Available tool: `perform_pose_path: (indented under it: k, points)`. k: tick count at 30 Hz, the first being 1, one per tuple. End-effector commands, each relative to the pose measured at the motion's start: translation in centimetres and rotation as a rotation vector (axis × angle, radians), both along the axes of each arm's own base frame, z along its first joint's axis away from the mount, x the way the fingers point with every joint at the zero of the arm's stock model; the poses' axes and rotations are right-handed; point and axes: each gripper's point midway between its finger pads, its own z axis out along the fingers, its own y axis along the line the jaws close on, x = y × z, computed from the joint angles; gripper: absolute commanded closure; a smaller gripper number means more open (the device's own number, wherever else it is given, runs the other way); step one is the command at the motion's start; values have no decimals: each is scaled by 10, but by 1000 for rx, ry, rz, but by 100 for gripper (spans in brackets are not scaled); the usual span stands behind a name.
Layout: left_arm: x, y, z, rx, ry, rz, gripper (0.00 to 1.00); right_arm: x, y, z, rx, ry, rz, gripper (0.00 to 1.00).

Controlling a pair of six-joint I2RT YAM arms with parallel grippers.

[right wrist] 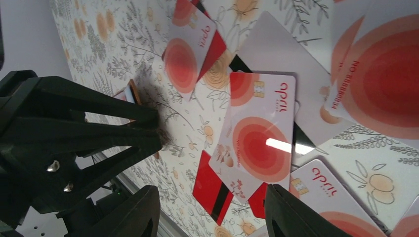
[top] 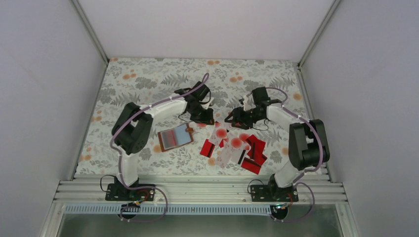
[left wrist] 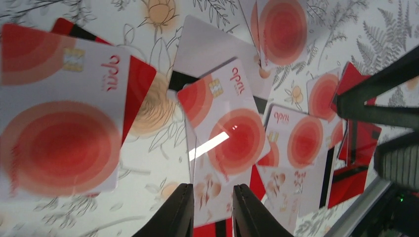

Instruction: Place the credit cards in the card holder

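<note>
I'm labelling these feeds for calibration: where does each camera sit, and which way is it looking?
Top external: high behind the bases, looking down and forward at the table, card holder and credit cards; both arms show whole.
Left wrist: on the left arm, looking down at the cards; own fingers at bottom, right gripper at right.
Right wrist: on the right arm, looking down at the cards; own fingers at bottom, left gripper at left.
Shared: both wrist views show the same white red-ringed card.
</note>
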Motion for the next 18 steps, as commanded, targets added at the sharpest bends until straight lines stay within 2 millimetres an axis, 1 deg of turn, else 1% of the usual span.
perform_pose_path:
  k: [1,3,6,11,18]
  points:
    - [0,-20,-10,-3,27,-52,80,3,-2,-8,35,-10,15,46]
    - [1,-23,-15,7,34,-56,82,3,-1,-19,36,19,19,46]
    - [-2,-22,-25,33,44,-62,85,3,0,-26,48,38,25,46]
    - [-10,-16,-38,62,62,-70,86,3,2,-36,55,56,38,46]
    - [-15,-20,-49,70,75,-90,87,6,4,-41,64,58,44,46]
